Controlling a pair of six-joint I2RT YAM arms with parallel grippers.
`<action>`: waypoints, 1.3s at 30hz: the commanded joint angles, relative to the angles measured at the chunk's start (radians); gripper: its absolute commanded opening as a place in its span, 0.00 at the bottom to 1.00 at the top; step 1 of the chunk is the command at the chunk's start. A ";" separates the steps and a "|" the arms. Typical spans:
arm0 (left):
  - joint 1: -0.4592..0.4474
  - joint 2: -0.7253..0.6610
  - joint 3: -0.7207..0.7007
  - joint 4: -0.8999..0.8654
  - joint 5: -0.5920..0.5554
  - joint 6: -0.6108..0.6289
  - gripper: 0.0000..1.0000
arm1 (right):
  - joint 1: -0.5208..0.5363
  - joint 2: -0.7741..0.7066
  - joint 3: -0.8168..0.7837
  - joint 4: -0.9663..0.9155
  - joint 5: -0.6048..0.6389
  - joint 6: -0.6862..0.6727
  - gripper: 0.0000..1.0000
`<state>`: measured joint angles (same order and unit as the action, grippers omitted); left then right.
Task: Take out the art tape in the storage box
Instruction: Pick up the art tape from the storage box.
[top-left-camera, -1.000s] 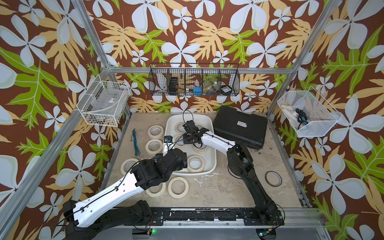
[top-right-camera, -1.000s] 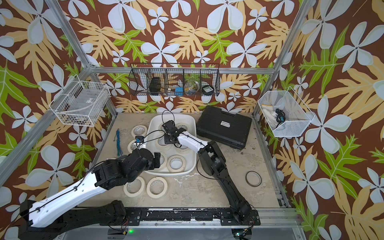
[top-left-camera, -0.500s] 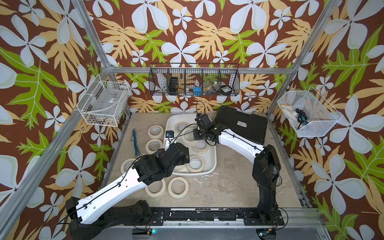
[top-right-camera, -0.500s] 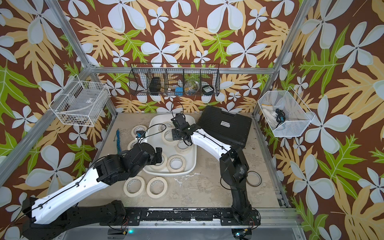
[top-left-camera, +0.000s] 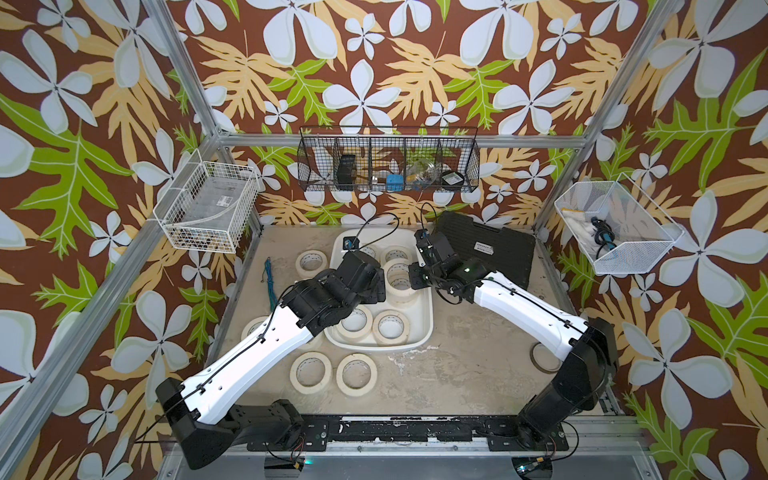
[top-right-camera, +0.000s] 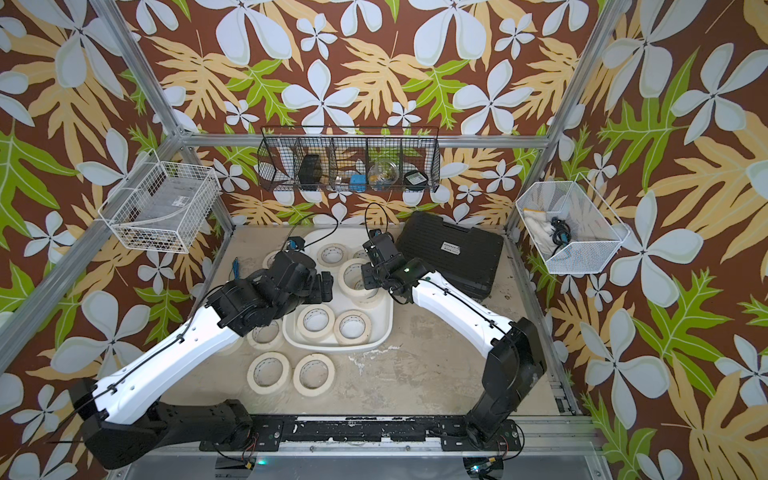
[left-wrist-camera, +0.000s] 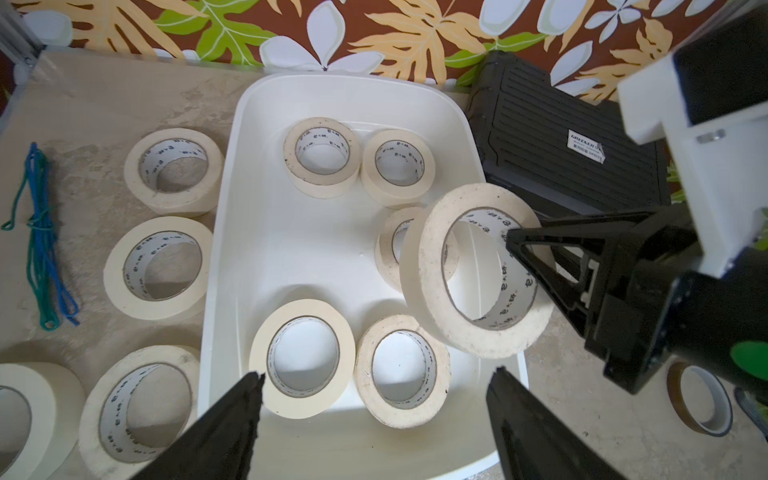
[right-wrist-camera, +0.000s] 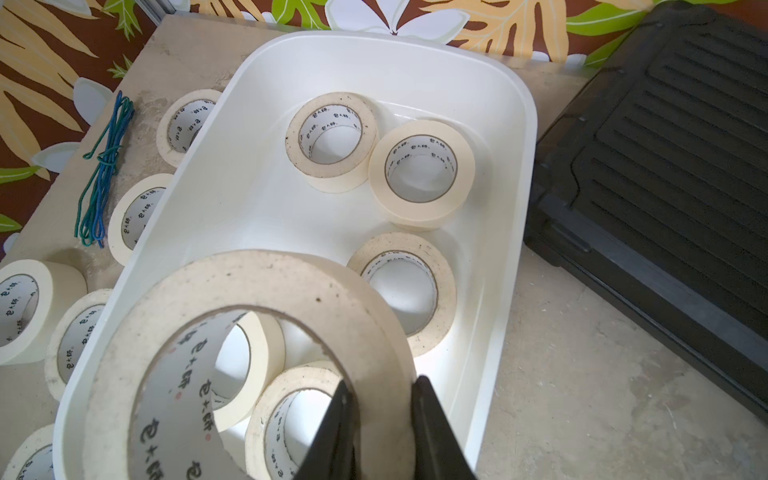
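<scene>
Step in hand: I am lifting one roll of art tape out of the storage box (left-wrist-camera: 353, 81). By my judgement the lift is done and the set-down is not.
Right tool (right-wrist-camera: 380, 390): clamped on the wall of the held roll (left-wrist-camera: 428, 266), with one finger inside the core and one outside.
Held roll: tilted and raised off the box floor. It hangs over the right half of the box near the rim, above another roll.
Left tool (left-wrist-camera: 376, 374): fingers wide apart with nothing between them. It hovers over the near end of the box, above two flat rolls.
Rolls in the box (left-wrist-camera: 302, 308): I count five, all lying flat, one partly hidden behind the held roll.
Rolls on the counter (left-wrist-camera: 113, 270): several lie flat outside the box, along its left wall and in front of it.
Next move: pass the held roll to the left tool, over the box. The left fingers need to close on it before my right fingers part.
In the way: the black case (left-wrist-camera: 561, 174) sits just beside the box's far right corner. A thin dark ring (left-wrist-camera: 672, 395) lies on the counter further right, well apart from the box. My left arm crosses the box's near left side, so the two tools work close together.
Other: a blue-green cord (right-wrist-camera: 106, 160) lies left of the outside rolls, clear of both tools.
</scene>
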<state>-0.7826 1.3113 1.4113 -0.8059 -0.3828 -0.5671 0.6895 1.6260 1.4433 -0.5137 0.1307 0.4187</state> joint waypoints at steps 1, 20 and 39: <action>0.003 0.057 0.031 0.031 0.067 0.048 0.83 | 0.000 -0.038 -0.033 0.038 -0.013 0.000 0.10; 0.006 0.318 0.124 0.067 0.140 0.033 0.39 | 0.000 -0.149 -0.129 0.025 -0.029 -0.008 0.15; -0.010 0.278 0.053 0.074 0.264 -0.020 0.02 | -0.061 -0.337 -0.115 -0.055 0.018 -0.048 0.58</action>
<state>-0.7887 1.6096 1.4647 -0.7357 -0.1478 -0.5575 0.6266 1.3174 1.3407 -0.5819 0.1650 0.3820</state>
